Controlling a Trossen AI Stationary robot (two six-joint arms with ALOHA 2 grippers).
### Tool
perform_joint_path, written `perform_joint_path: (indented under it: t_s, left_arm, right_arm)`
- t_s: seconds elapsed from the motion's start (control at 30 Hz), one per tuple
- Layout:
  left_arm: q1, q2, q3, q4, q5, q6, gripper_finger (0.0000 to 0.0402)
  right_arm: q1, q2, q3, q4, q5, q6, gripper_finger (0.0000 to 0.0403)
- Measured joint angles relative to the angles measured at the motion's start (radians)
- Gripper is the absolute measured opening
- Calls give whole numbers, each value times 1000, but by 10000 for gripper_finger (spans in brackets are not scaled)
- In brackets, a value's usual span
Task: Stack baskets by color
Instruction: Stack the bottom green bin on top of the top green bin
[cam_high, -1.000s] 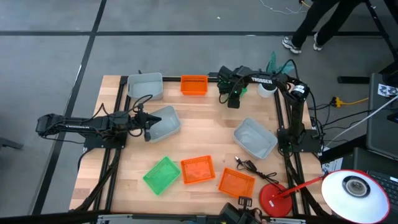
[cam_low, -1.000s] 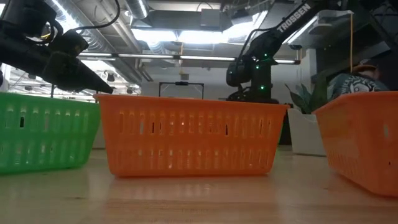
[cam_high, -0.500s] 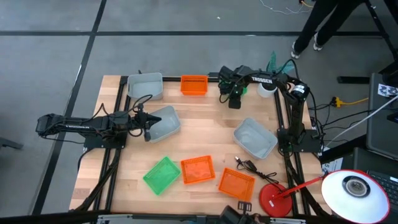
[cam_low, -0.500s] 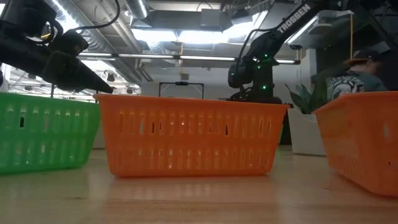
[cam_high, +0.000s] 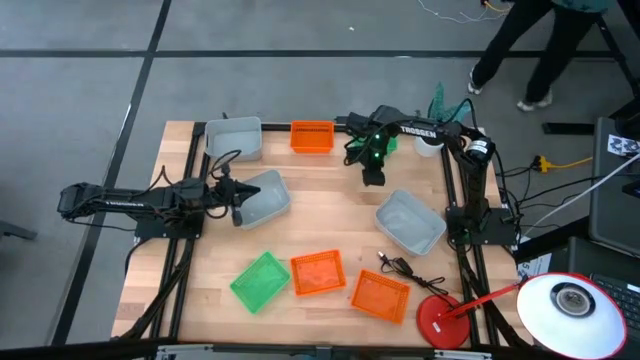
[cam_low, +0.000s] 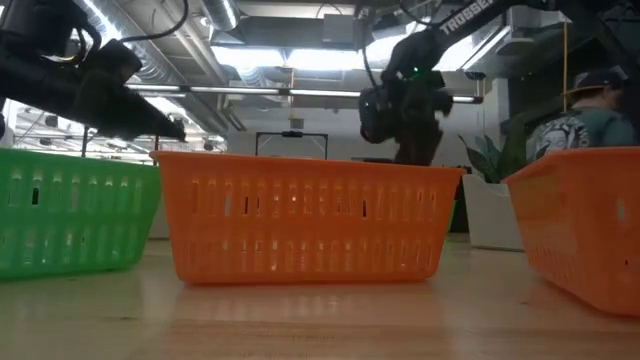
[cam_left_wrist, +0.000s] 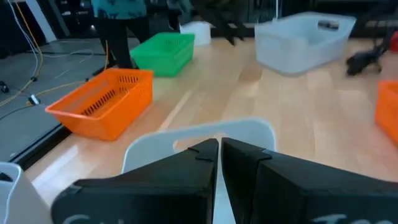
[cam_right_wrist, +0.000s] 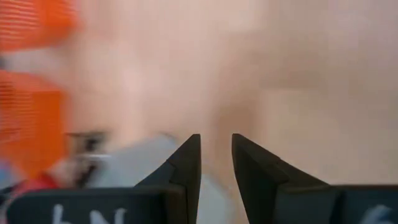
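Observation:
My left gripper (cam_high: 239, 207) is shut at the left end of a grey basket (cam_high: 264, 196) at the table's middle left. My right gripper (cam_high: 372, 178) hangs open over bare wood in the far middle, pointing steeply down, with nothing between its fingers. Another grey basket (cam_high: 233, 137) and an orange basket (cam_high: 311, 136) stand at the far edge, and a third grey one (cam_high: 410, 220) stands at the right. A green basket (cam_high: 260, 281) and two orange baskets (cam_high: 317, 272) (cam_high: 381, 295) stand near the front edge. A further green basket (cam_left_wrist: 165, 53) shows in the left wrist view. My left gripper comes nearly level from the table's left and is closed at the grey basket's left end, near the rim (cam_left_wrist: 186, 133). The fingers (cam_left_wrist: 186, 168) are shut on nothing, above the basket and not touching it. The basket's open top curves around beyond the fingertips.
A red lamp base (cam_high: 437, 322) with a white lamp head (cam_high: 570, 305) stands at the front right, with a black cable (cam_high: 405, 268) beside it. A white pot with a plant (cam_high: 430, 140) is at the far right. A person (cam_high: 530, 40) walks beyond the table.
My right gripper has swung a short way from the far edge toward the table's middle, risen a little and turned at the wrist, most of it in the last half second. The person beyond the table has walked to the right.

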Motion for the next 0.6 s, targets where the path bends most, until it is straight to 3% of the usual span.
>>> perform_joint_path:
  t_s: [0.23, 0.43, 0.6]
  left_arm:
    - [0, 0, 0, 114, 176, -42, 14]
    - [0, 0, 0, 115, 237, -120, 14]
    - [0, 0, 0, 113, 382, -284, 14]
  right_arm:
    - [135, 0, 11, -15, -305, -3, 92]
    - [316, 0, 11, 123, -374, -2, 92]
    - [459, 0, 11, 347, -367, 116, 92]
